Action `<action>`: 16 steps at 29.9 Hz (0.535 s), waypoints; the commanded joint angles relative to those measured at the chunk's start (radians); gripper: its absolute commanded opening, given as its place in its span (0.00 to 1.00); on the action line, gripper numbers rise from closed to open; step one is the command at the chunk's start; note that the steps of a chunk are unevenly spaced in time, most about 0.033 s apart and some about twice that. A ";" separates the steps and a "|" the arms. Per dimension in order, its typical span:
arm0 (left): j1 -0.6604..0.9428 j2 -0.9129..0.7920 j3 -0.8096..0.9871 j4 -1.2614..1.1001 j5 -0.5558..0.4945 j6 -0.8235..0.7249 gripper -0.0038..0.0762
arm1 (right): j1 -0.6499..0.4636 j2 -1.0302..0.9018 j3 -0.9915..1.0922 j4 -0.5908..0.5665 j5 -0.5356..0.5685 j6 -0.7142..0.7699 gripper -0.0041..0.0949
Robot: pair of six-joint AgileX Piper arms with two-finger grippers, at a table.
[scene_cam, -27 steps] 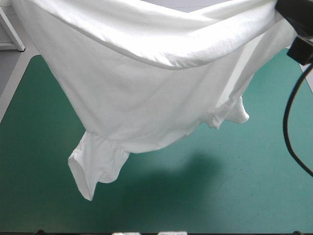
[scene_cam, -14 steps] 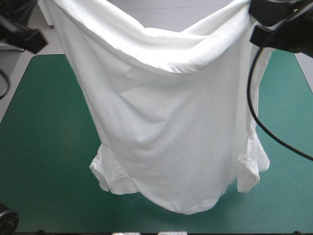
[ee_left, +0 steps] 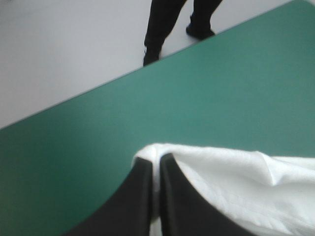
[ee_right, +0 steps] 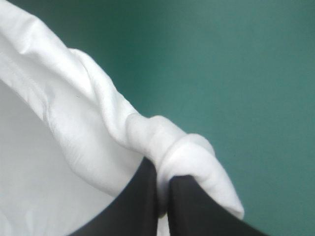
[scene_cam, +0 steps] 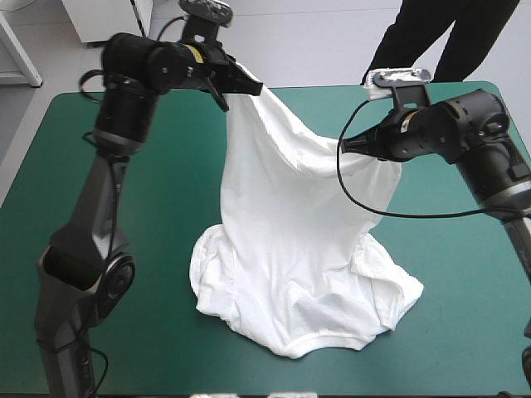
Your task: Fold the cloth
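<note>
Now the T-shirt (scene_cam: 290,249) is held up by two corners, one pinched tight in the left gripper (scene_cam: 246,86) and one in the right gripper (scene_cam: 350,146), while its lower half is piled on the teal-green cover (scene_cam: 66,191) near the middle. To be laid flat, it should be stretched wide and lowered slowly, both sides together.

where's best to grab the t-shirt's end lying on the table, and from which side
Probably a sleeve's outer edge, coming down from its outer side: the T-shirt hangs from the left gripper and right gripper, its sleeves splayed on the table, edges free.
</note>
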 commanded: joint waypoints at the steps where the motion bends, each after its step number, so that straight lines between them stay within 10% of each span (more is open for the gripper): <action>1: -0.006 0.045 -0.019 0.008 0.039 -0.012 0.04 | -0.025 0.031 0.044 -0.028 -0.159 -0.003 0.02; 16: 0.070 0.333 -0.019 0.089 -0.039 -0.053 0.04 | -0.247 0.394 -0.059 0.240 -0.322 -0.081 0.02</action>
